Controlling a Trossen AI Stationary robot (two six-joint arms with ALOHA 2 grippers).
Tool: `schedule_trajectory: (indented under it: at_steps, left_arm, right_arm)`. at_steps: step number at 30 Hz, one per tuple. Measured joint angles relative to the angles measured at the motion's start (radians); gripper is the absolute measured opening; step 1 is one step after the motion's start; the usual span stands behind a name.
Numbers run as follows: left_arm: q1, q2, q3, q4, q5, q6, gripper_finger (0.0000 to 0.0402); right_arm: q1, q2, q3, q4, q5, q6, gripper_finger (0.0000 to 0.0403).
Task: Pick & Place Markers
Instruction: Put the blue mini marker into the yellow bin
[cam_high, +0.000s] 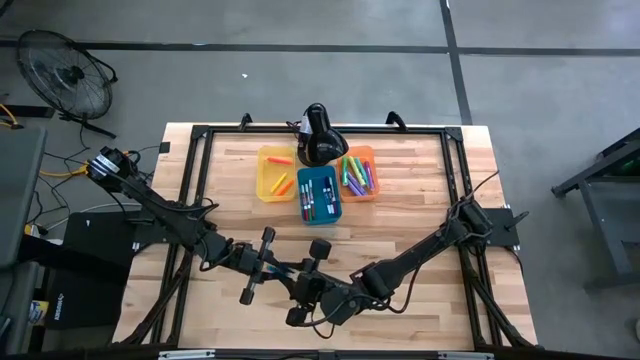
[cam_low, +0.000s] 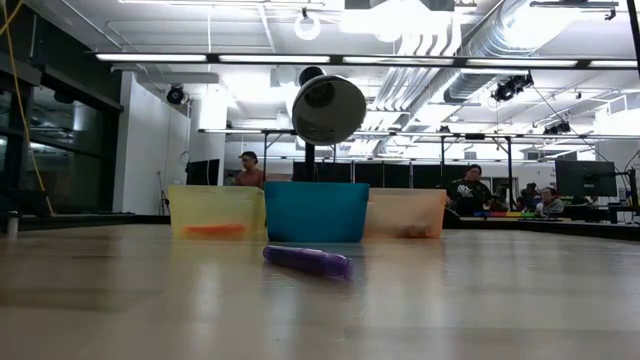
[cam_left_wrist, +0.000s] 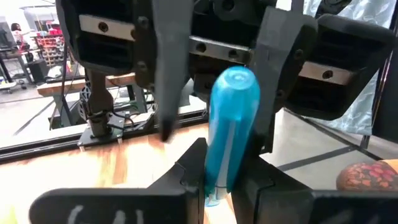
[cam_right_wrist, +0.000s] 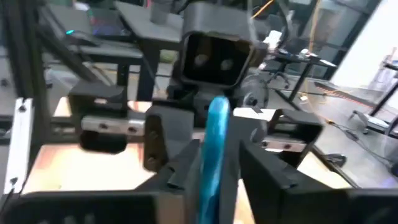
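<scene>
**benchrat:** Where's the marker at this point?

**slatwatcher:** Off the surface, mid-air near the front edge of the pale wooden butcher-block surface (cam_high: 430, 290), where the two dark arms meet nose to nose. It's a short glossy sky-blue plastic marker (cam_left_wrist: 233, 124) with a rounded cap end and a paler stripe down its barrel.

**benchrat:** Who's got it?

**slatwatcher:** The left end effector (cam_left_wrist: 217, 171) is pinched tight on the marker's lower end, both fingers against the barrel. The right end effector (cam_right_wrist: 214, 158) sits around the other end with its fingers parted: one stands clear of the barrel, the other is right beside it.

**benchrat:** And the others?

**slatwatcher:** Well apart, toward the back. The yellow rectangular plastic bin (cam_high: 268, 185) has a few orange ones, the blue rectangular plastic bin (cam_high: 335, 195) next to it holds a mixed bunch, and the orange rectangular plastic bin (cam_high: 372, 160) has purple and green ones. The low view also shows one stubby purple marker (cam_low: 308, 261) lying flat on the wood in front of the blue bin.
</scene>
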Motion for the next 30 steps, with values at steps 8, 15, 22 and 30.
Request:
schedule_trajectory:
  at_steps: [8, 15, 22, 30]
  left_arm:
    - [0.0, 0.0, 0.0, -0.033, -0.028, 0.001, 0.0039]
    - [0.011, -0.043, -0.001, -0.144, -0.158, 0.003, 0.0039]
    - [0.141, -0.127, 0.0, -0.375, -0.127, -0.075, 0.0039]
    - [0.354, -0.14, 0.0, -0.578, 0.031, -0.112, 0.0039]
  right_arm:
    - [0.018, -0.001, 0.0, 0.154, 0.134, -0.173, 0.0177]
    - [0.079, -0.001, 0.0, 0.185, 0.647, -0.276, 0.0194]
    - [0.123, -0.001, -0.006, 0.089, 0.682, -0.205, 0.0194]
    - [0.139, -0.001, -0.006, -0.099, 0.682, 0.0, 0.0194]
